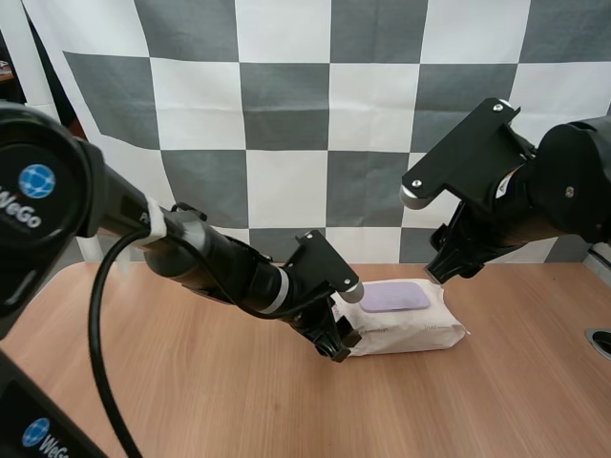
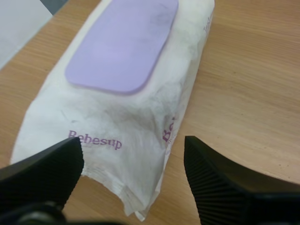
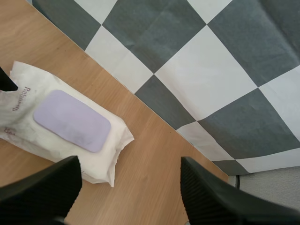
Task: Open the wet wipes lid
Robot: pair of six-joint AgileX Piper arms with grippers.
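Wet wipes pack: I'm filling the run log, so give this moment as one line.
lid: closed on wet wipes pack | left gripper: open, at pack's end | right gripper: open, raised over table

You can read "Bebesup" in purple on the wet wipes pack (image 2: 140,112) and "WeGo" on the left arm's base (image 1: 36,191).

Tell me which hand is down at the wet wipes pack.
The left hand, open at one end of the pack; the right hand hangs raised beyond it, also open.
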